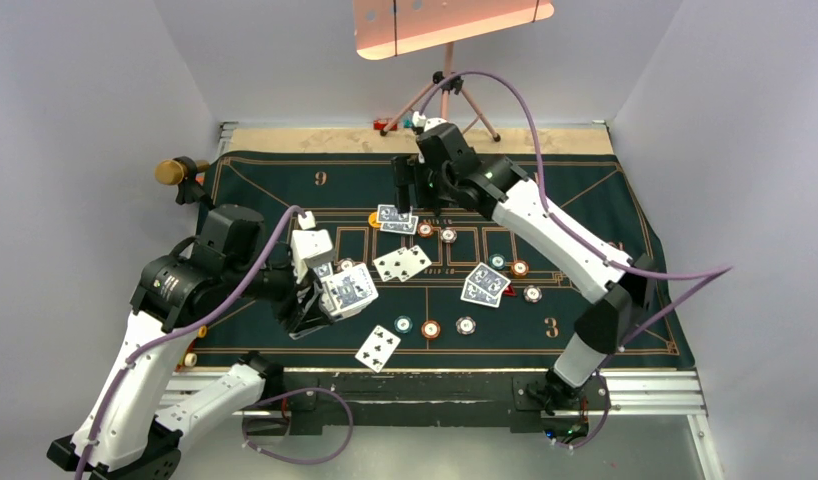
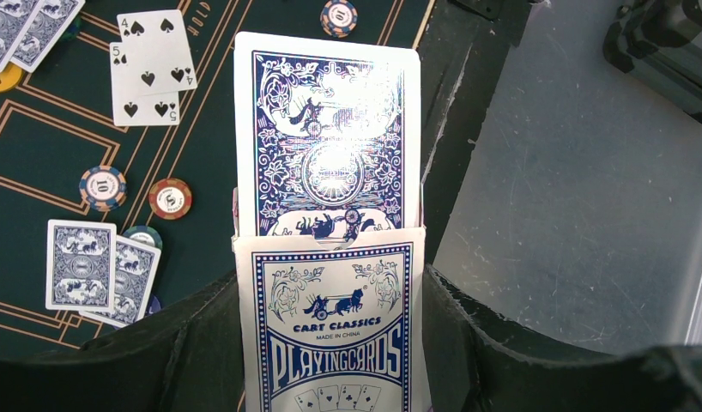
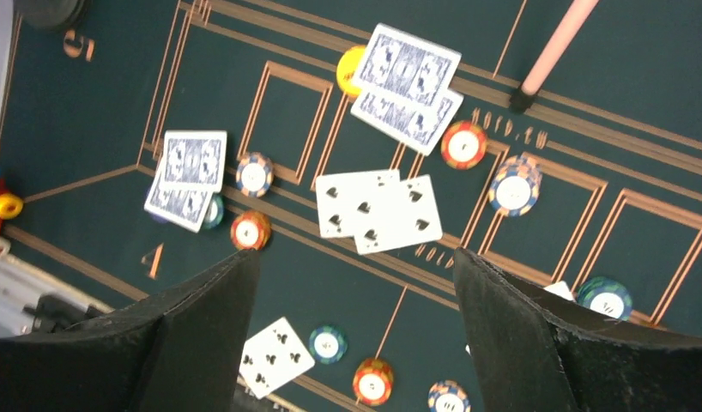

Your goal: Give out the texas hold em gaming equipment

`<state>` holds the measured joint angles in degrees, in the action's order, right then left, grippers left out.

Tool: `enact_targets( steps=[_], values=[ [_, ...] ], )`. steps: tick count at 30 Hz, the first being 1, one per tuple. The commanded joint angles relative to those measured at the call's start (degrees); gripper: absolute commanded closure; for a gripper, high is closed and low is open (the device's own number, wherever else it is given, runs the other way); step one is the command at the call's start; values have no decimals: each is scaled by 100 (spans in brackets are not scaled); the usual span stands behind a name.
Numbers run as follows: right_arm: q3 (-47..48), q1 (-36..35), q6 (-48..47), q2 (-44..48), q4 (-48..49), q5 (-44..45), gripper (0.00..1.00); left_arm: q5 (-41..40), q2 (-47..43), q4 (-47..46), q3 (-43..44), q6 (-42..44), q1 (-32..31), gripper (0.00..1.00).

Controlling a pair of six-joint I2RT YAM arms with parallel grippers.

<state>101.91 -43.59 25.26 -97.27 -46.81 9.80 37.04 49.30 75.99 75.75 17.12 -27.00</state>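
My left gripper (image 1: pixel 330 297) is shut on a blue-and-white playing-card box (image 2: pixel 330 335), held above the mat's near left. A blue-backed card (image 2: pixel 326 137) sticks out of its open top. My right gripper (image 1: pixel 405 200) is open and empty, hovering over the mat's far middle; in the right wrist view its fingers (image 3: pixel 193 335) stand wide apart. Below it lie a face-down pair (image 3: pixel 406 86) on a yellow disc (image 3: pixel 349 69) and a face-up spade pair (image 3: pixel 378 210). Another face-down pair (image 1: pixel 485 285) lies right, and a face-up club card (image 1: pixel 377 348) lies near the front. Chips (image 1: pixel 431 329) are scattered around.
The dark green gold-lined felt mat (image 1: pixel 285 190) covers the table. A pink tripod (image 1: pixel 445 100) stands at the far edge. A brass-coloured knob (image 1: pixel 170 172) sits at the mat's far left. A metal rail (image 1: pixel 645 385) runs along the near edge.
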Motion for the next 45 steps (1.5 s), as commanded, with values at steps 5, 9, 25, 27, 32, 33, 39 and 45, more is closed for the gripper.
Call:
enact_targets(
  steps=[5,9,25,27,32,33,39,45],
  values=[
    [-1324,-45,409,797,361,-414,11,234,-125,-149,-18,37,41,98],
    [-1815,-52,456,964,552,-660,10,257,-135,-124,48,68,38,98],
    [-1879,9,771,1841,1390,-2175,3,321,-121,-188,-97,92,38,98],
    [-1885,17,913,1954,1661,-2616,3,329,-90,-198,-68,82,38,98],
    [-2016,20,1274,2061,2205,-3586,2,236,-45,-246,-49,26,42,98],
    [-2086,18,1361,2083,2345,-3647,2,208,-37,-277,-62,7,38,98],
    [-2304,-84,1412,1990,2560,-3939,2,14,-24,-736,-296,-129,37,100],
    [-2224,-289,1324,1661,2557,-4019,2,12,262,-896,-243,-112,37,100]
  ],
)
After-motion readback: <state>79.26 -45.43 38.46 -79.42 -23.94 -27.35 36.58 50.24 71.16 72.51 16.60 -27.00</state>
